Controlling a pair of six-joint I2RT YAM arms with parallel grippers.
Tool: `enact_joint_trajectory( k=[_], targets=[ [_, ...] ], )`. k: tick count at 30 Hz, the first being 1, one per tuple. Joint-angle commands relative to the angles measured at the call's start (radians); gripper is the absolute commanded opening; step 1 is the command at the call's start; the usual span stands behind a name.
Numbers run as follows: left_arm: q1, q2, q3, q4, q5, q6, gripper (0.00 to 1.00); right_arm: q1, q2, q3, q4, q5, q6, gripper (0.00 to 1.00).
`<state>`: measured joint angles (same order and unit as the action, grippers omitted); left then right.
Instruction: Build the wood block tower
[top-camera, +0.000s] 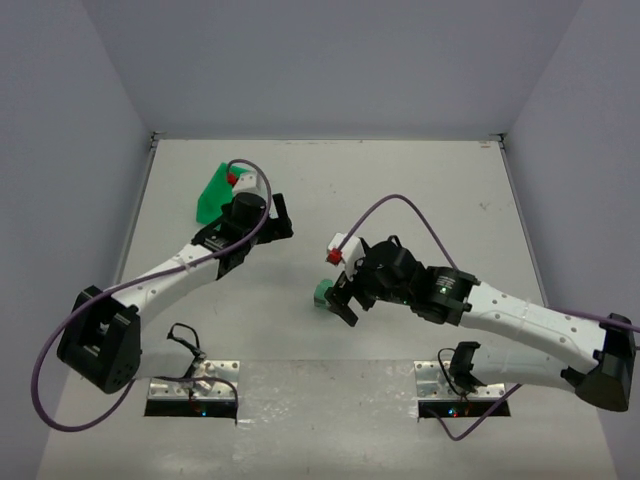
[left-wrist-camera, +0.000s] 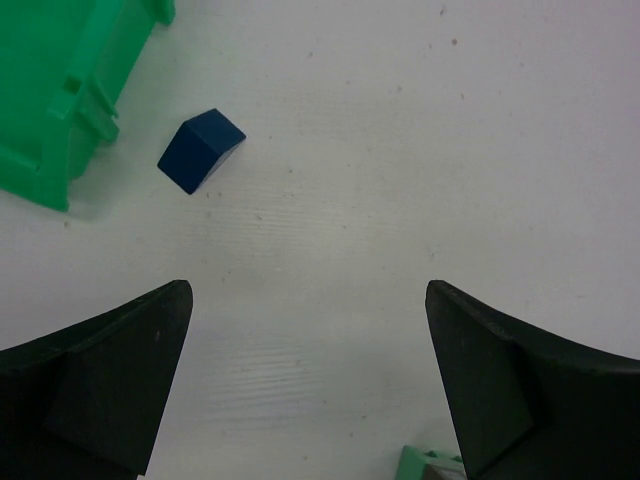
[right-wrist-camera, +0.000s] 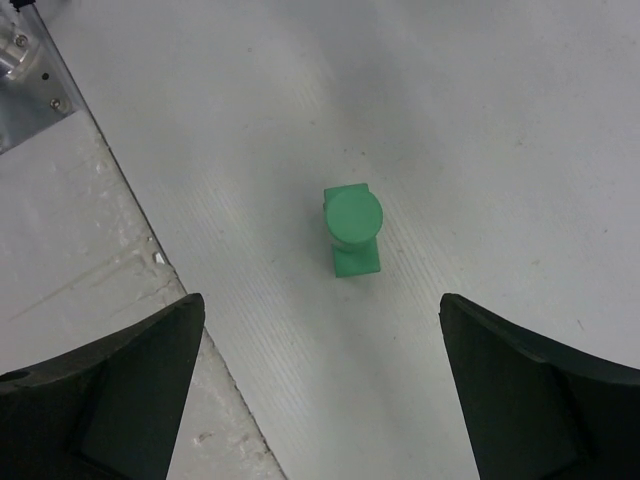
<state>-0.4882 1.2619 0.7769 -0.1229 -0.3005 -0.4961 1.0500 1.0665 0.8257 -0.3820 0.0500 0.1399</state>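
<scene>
Right jaws wide, empty. Green wood block tower (right-wrist-camera: 352, 230) stands centred beyond their tips, untouched. Left jaws wide too.

Two green blocks (right-wrist-camera: 353, 220), one blue block (left-wrist-camera: 200, 150), one bin (left-wrist-camera: 50, 90)

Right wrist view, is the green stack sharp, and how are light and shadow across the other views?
Right wrist view: the green block stack is sharp, with only a faint shadow; the gripper fingers are dark with little detail. Left wrist view: the dark blue block is crisp, its shadow faint; the green bin is cropped. Top view: even, diffuse light, no glare on the table.
</scene>
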Motion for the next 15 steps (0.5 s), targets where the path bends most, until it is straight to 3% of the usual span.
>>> enact_joint_trajectory(
  k=[1,4,8,15],
  targets=[
    [0.115,0.168,0.138,0.026,0.243,0.310,1.00,0.004,-0.135,-0.068,0.051,0.026,-0.003,0.99],
    [0.187,0.313,0.306,-0.087,0.387,0.433,1.00,0.001,-0.193,-0.093,0.064,0.063,0.015,0.99],
    [0.232,0.473,0.478,-0.175,0.470,0.587,1.00,-0.001,-0.239,-0.127,0.081,0.094,0.028,0.99],
    [0.234,0.615,0.546,-0.230,0.417,0.724,0.95,-0.007,-0.284,-0.157,0.086,0.129,0.044,0.99]
  ],
)
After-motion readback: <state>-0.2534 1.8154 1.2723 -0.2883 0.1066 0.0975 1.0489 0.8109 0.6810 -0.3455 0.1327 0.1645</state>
